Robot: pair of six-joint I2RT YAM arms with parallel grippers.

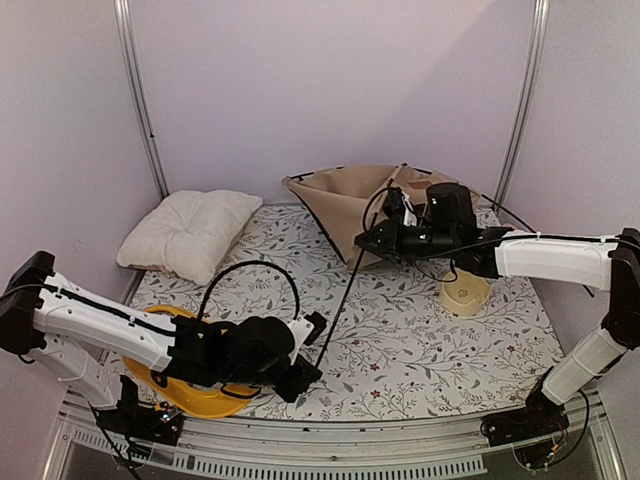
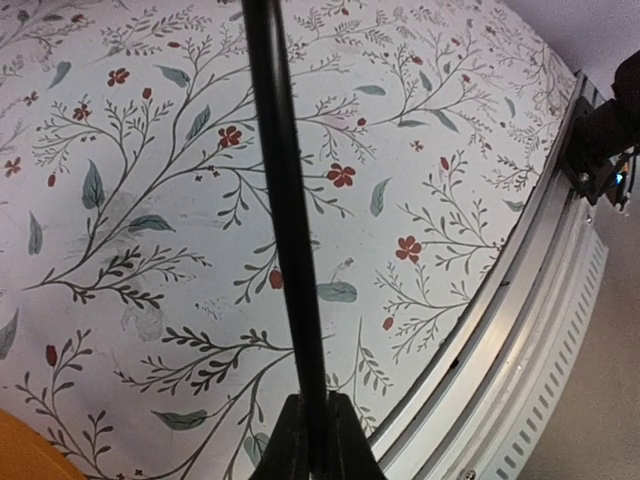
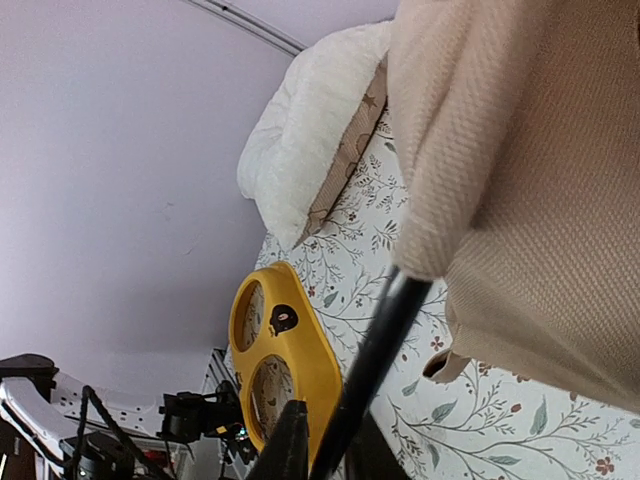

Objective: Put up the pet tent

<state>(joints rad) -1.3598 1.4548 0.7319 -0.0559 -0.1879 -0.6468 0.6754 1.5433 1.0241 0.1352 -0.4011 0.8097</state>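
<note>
Pale lilac walls (image 1: pixel 330 80) close in a table under a flowered cloth (image 1: pixel 430 340). The tent (image 1: pixel 345 200) is partly opened out at the back, right of centre, its beige canvas held up by poles. One thin black pole (image 1: pixel 343 290) slants from that canvas toward the near edge. The left gripper (image 2: pixel 312 445) is clamped on the pole's near end. The right gripper (image 3: pixel 325 455) has the pole between its jaws just below the canvas hem, though I cannot tell whether they pinch it. The right arm is nearer the tent, so lifting the canvas likely falls to it.
</note>
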